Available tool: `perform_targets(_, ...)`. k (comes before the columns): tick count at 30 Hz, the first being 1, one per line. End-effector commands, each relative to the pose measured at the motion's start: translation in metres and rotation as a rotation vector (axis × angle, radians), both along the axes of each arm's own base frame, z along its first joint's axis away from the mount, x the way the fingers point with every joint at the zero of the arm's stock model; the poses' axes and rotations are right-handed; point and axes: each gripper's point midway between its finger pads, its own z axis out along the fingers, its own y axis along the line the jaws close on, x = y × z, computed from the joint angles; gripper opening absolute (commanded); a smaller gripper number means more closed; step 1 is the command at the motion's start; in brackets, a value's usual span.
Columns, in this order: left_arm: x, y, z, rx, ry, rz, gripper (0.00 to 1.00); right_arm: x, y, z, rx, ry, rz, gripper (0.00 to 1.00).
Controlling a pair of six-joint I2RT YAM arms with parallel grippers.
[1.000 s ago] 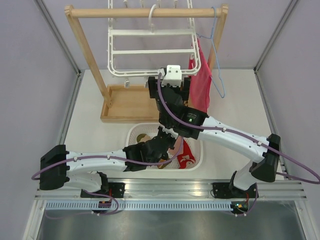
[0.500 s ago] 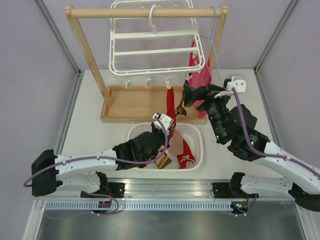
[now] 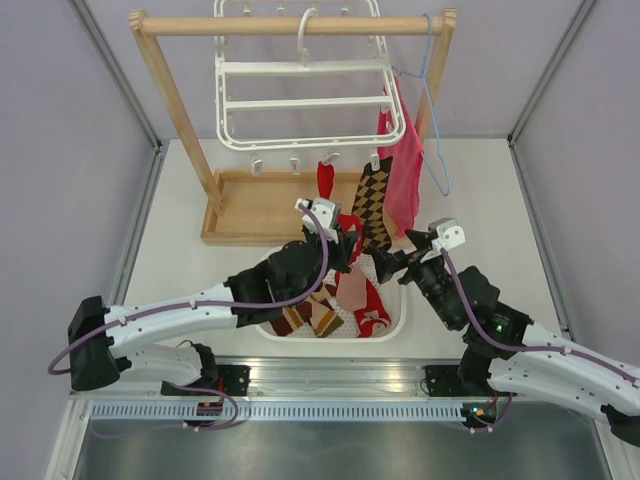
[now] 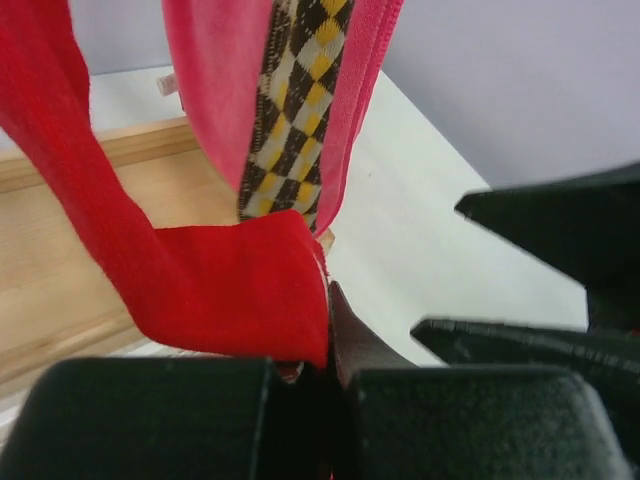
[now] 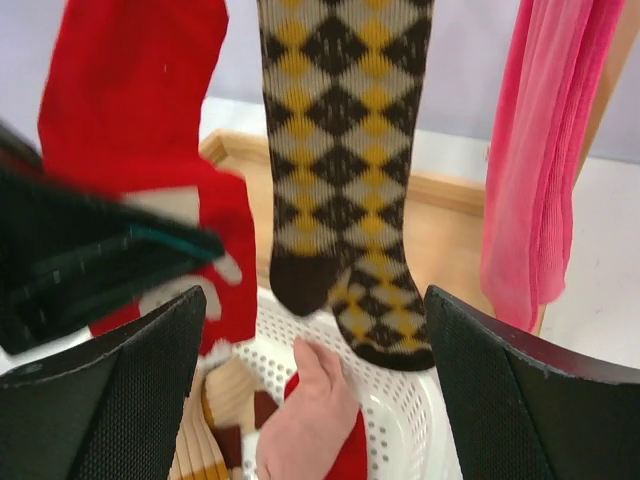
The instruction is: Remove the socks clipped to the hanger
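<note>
Left hand (image 4: 330,330) pinches red sock (image 4: 240,290); white table (image 3: 170,275), lilac walls (image 3: 570,60).

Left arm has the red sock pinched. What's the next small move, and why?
Probably opening the left gripper to let go: it is shut on the red sock, whose top hangs from a clip under the hanger.
</note>
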Motion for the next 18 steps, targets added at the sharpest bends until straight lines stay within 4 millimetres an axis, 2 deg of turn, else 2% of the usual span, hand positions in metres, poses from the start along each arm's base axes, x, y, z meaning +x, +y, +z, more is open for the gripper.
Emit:
perform_targets(1,0.012,-0.002,0.006,-0.081,0.074,0.072,0.02,-0.014,-0.002,0.02,0.094,-0.085,0.076,0.93)
perform_targets(6,0.017,-0.016,-0.005,-0.082,0.128,0.082,0.02,-0.019,-0.002,0.006,0.067,-0.097,0.102,0.92)
perform_targets(9,0.019,-0.023,-0.008,-0.08,0.141,0.087,0.02,-0.023,0.004,0.0,0.06,-0.097,0.142,0.93)
perform_targets(14,0.021,-0.03,-0.003,-0.099,0.148,0.086,0.02,-0.021,0.016,-0.025,0.008,-0.062,0.168,0.92)
perform_targets(18,0.023,-0.031,-0.003,-0.113,0.157,0.098,0.02,-0.021,0.016,-0.033,0.011,-0.06,0.17,0.91)
